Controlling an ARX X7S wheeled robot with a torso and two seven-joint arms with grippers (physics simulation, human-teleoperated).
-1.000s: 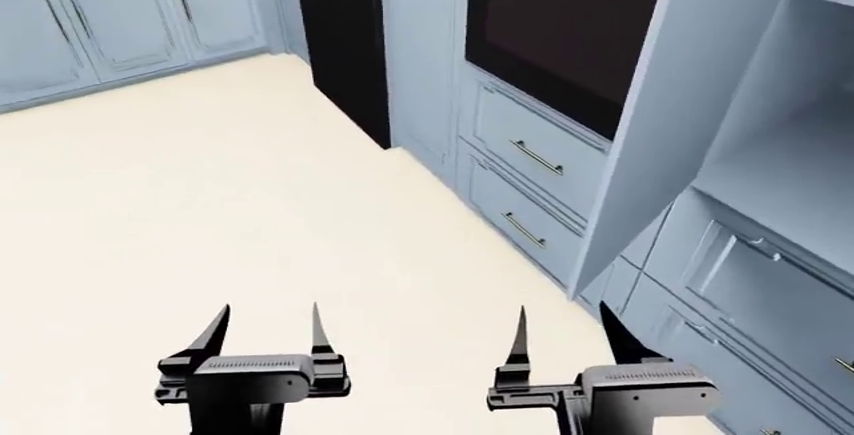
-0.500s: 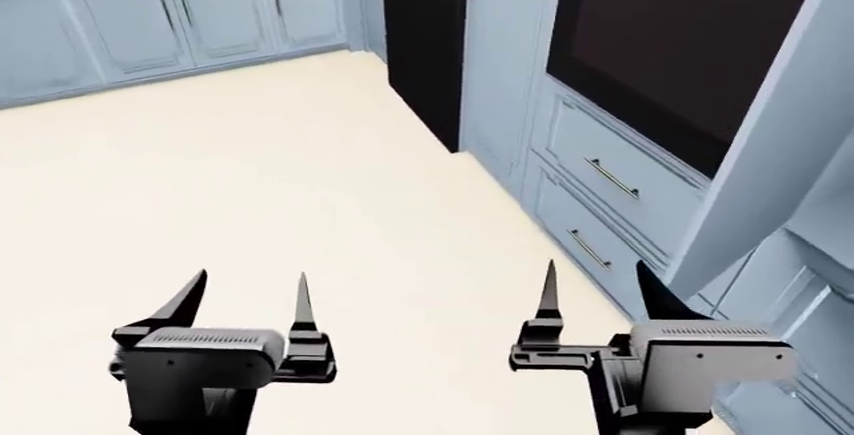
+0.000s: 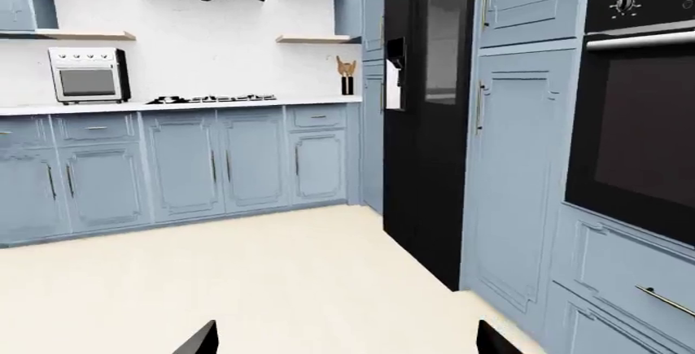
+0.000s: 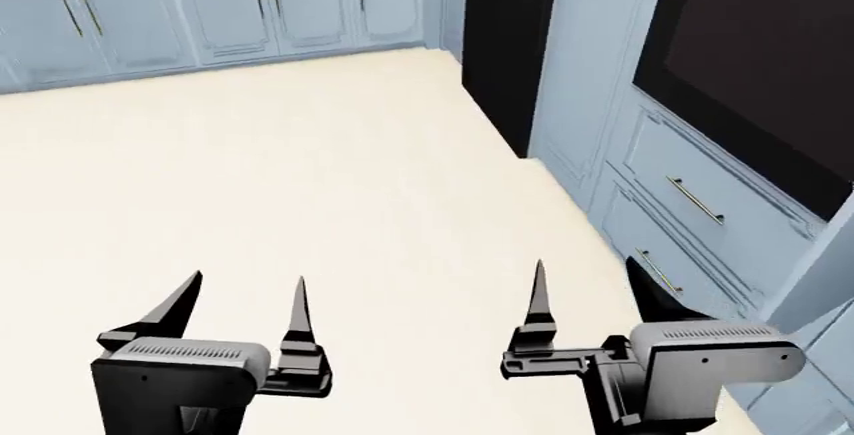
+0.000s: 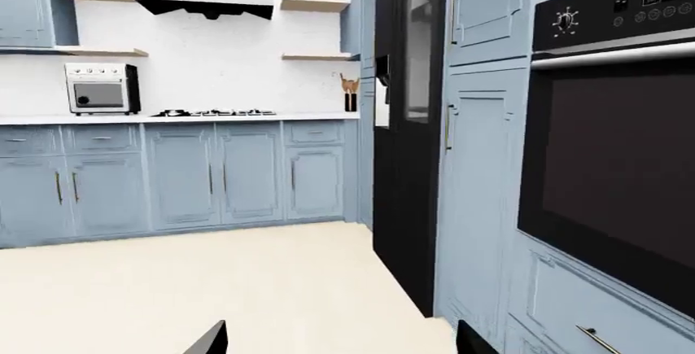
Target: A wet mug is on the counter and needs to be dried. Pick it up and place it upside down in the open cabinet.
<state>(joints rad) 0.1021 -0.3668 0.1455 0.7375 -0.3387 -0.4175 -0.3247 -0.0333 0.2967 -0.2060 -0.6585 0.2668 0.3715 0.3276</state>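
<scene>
Mug not seen in any view; direction from either hand cannot be told. Left gripper (image 4: 243, 300) and right gripper (image 4: 587, 290) held spread, empty, over floor (image 4: 307, 175).

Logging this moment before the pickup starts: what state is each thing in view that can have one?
left gripper: open, empty
right gripper: open, empty
fridge: doors shut
oven: door shut
drawers below the oven: shut
base cabinets on the far wall: doors shut
toaster oven on the far counter: door shut
mug: not in view
</scene>
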